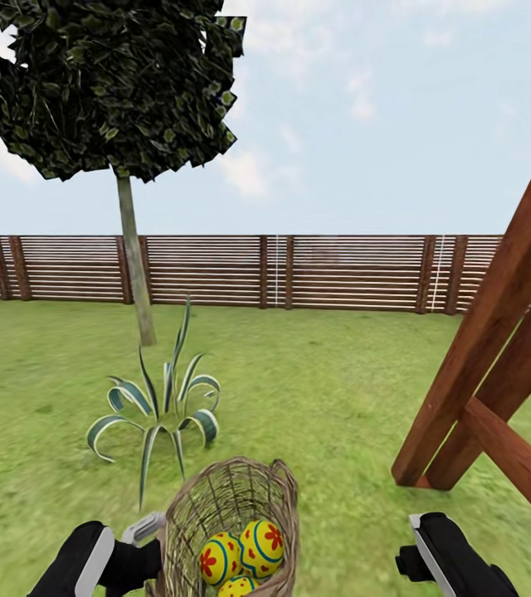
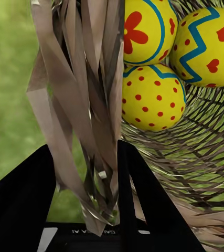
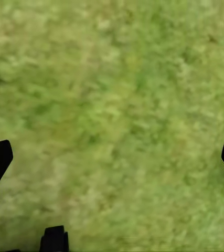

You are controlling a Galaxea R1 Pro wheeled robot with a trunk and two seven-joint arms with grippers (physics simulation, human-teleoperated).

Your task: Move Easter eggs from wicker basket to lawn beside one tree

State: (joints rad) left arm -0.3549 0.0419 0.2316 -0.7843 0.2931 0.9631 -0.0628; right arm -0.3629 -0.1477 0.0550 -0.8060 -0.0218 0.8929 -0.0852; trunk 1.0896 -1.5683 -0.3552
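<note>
Wide lawn (image 1: 323, 390), one slim tree (image 1: 133, 257) ahead. Left gripper (image 2: 85, 184) is clamped on the rim of the wicker basket (image 1: 216, 506), three Easter eggs (image 1: 241, 555) inside. Right gripper (image 3: 112, 157) hangs spread, empty. Best keep the basket level while carrying.

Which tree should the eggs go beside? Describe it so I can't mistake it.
Find the brown slat fence across the lawn. The tree stands before it, left of centre, beyond the striped spiky plant. It alone has a slim pale trunk and a rounded dark crown.
</note>
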